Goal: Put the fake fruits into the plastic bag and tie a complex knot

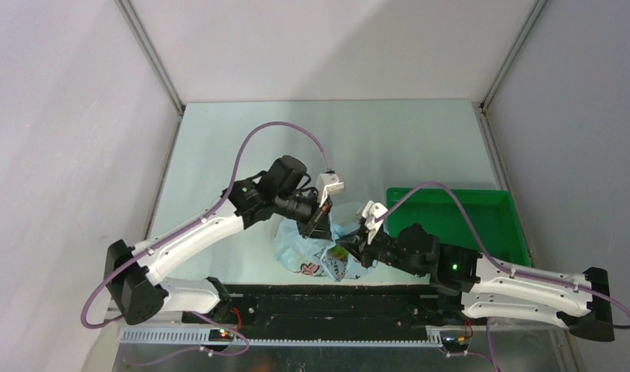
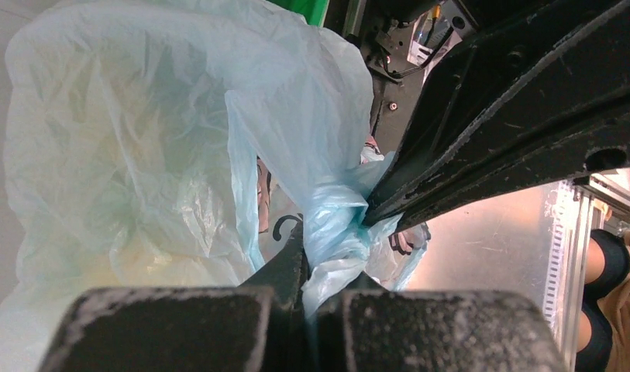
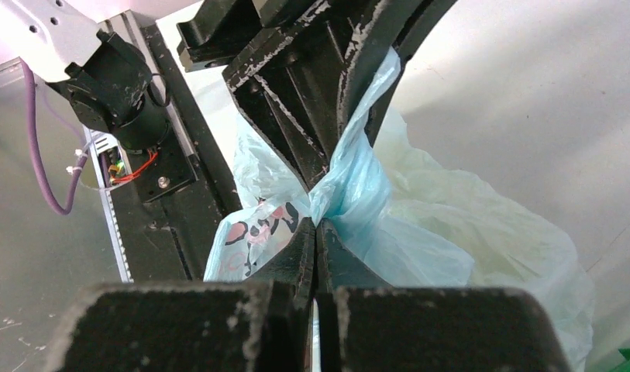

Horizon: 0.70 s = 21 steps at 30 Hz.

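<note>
Left hand [image 1: 318,223] and right hand [image 1: 348,248] sit tip to tip, each clamped tight on twisted film of the plastic bag [image 1: 296,249]. Counter [image 1: 373,147] carries a green tray [image 1: 470,225] at its right edge; the bag sits near the near edge, just beside the tray.

A rigid green tray [image 1: 494,223] sits at the right side of the pale table [image 1: 335,143], near the grey wall [image 1: 583,116].

White-and-black arms [image 1: 195,232]; purple cables [image 1: 284,124]
</note>
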### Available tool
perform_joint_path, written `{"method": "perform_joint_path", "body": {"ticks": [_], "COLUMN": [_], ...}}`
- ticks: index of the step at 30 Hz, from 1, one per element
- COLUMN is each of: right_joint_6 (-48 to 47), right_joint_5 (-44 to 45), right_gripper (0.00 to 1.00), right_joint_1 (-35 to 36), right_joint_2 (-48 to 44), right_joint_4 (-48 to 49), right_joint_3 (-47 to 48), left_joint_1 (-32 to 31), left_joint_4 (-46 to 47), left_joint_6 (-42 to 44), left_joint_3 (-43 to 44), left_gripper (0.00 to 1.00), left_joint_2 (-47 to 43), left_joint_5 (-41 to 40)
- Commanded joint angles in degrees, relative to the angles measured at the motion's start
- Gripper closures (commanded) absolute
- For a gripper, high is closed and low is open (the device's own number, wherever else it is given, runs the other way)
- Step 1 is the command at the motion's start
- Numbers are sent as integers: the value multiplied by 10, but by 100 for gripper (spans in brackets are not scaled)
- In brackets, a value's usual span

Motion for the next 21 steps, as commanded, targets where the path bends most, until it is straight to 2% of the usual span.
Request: {"method": "perform_joint_path", "body": {"ticks": [1, 7, 14, 21], "right_joint_6": [0, -1, -6, -6], "right_joint_5": [11, 4, 1, -2], "right_gripper": [100, 100, 100, 100], "right_joint_1": [13, 14, 16, 17], "right_joint_2": [-1, 1, -2, 0], "right_joint_4": [-5, 3, 11, 13], "right_joint_3": [-18, -18, -18, -18], "left_joint_1": [16, 22, 26, 26], "left_joint_4": [36, 44, 58, 73], "left_joint_6": [-20, -52, -92, -109], "left_joint_3": [-1, -17, -27, -34], "left_gripper": [96, 80, 74, 57], "left_joint_2": [-47, -63, -68, -65], "left_joint_5": [-6, 22, 60, 89]}}
